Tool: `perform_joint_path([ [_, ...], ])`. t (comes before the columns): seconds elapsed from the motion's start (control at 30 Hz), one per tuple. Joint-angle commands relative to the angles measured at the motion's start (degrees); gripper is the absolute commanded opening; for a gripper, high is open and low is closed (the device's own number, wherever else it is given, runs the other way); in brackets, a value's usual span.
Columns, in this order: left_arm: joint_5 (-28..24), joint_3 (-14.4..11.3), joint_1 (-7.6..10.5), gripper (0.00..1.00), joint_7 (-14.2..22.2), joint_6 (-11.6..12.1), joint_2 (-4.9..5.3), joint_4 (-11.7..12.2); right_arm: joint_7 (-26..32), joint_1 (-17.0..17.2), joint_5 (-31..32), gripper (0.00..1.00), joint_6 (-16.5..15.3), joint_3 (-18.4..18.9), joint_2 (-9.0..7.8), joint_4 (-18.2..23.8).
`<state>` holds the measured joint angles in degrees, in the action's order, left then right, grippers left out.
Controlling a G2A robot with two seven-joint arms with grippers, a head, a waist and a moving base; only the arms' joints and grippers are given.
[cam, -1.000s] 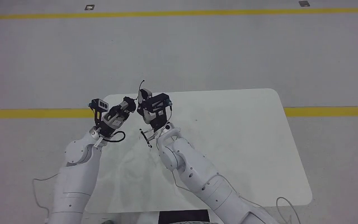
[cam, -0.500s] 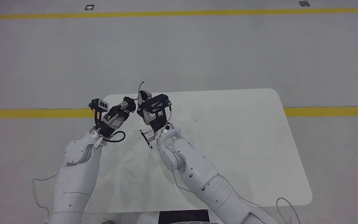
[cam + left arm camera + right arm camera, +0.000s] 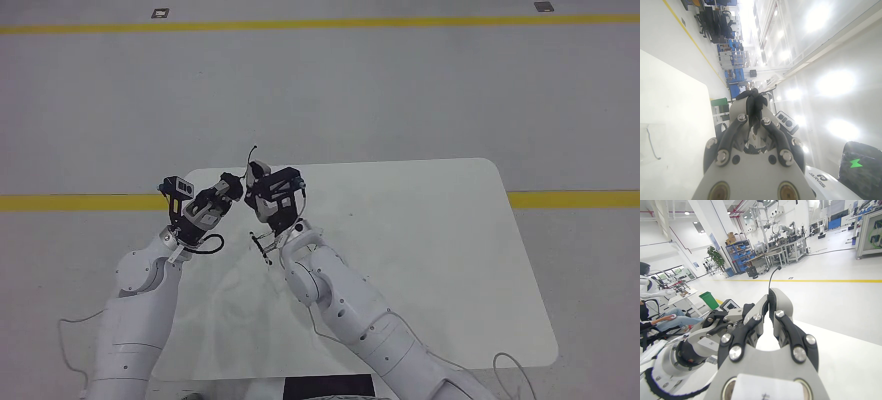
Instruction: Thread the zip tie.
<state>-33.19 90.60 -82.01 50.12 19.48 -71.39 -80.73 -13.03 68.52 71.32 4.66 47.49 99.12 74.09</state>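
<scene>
The zip tie (image 3: 770, 279) is held upright above the back left of the table (image 3: 420, 250), pinched in the closed right end effector (image 3: 769, 305). Its tip is seen slightly shifted from a second ago. The left end effector (image 3: 753, 106), fingers pressed together, is kept just beside. A second tie (image 3: 262, 245) lies on a clear stand below.

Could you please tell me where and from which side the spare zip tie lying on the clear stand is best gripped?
Probably mid-strap, from straight above, closing across its width: the spare zip tie lies across a clear stand, thin and nearly straight, with its head at one end.
</scene>
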Motion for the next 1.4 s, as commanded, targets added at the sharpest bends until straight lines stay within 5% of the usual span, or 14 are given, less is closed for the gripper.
perform_joint_path([
  [0.0, 0.0, 0.0, 0.0, 0.0, 0.0, 0.0, 0.0, 0.0, -0.1, 0.1, 0.4, 0.0, -0.1, 0.1, -0.03, 0.3],
  [1.37, 0.0, 0.0, 0.0, 0.0, 0.0, 0.0, 0.0, 0.0, 3.4, 0.0, 3.5, 0.0, -0.7, -0.1, 0.17, -1.6],
])
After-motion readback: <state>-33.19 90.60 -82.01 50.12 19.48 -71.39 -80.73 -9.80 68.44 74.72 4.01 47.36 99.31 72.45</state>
